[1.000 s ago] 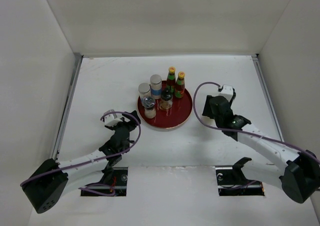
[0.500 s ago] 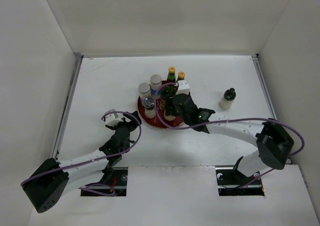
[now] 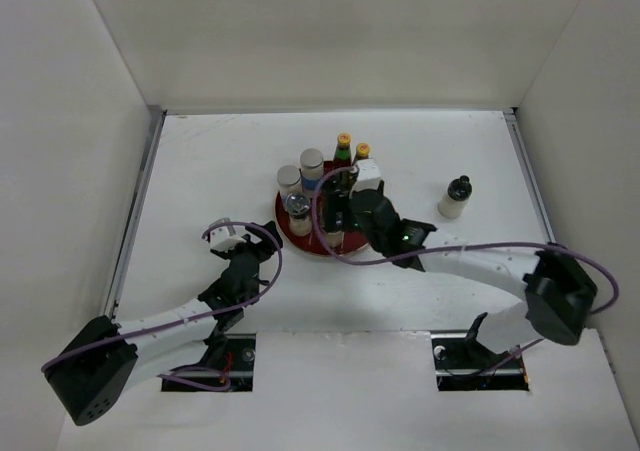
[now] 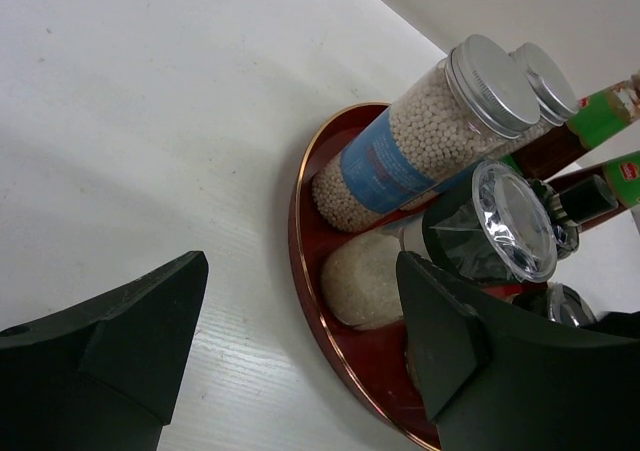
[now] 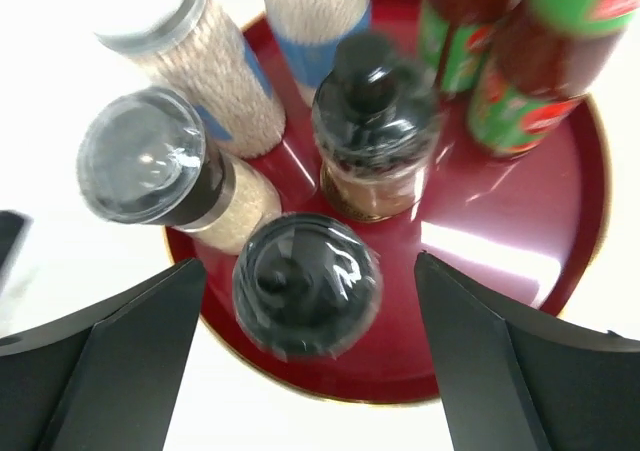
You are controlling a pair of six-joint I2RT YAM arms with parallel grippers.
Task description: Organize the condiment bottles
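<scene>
The round red tray [image 3: 296, 239] carries several condiment bottles: two red-green sauce bottles [image 5: 545, 66], a blue-labelled cylinder [image 4: 400, 151] with a grey lid, a clear-lidded shaker [image 5: 150, 161] and a black-capped shaker [image 5: 372, 121]. My right gripper [image 5: 310, 271] hangs open above the tray's near edge. A black-capped bottle [image 5: 306, 283] stands between its fingers, and neither finger touches it. One more black-capped bottle [image 3: 456, 197] stands alone on the table to the right. My left gripper [image 4: 300, 341] is open and empty, low beside the tray's left rim.
White walls close the table on three sides, and a metal rail [image 3: 135, 206] runs along its left edge. The right arm [image 3: 470, 261] stretches across the table in front of the tray. Purple cables loop off both wrists.
My right arm swung from the table's right side to over the tray, uncovering the lone bottle there. Its jaws then widened around the black-capped bottle at the tray's near edge. The left arm stayed still.
</scene>
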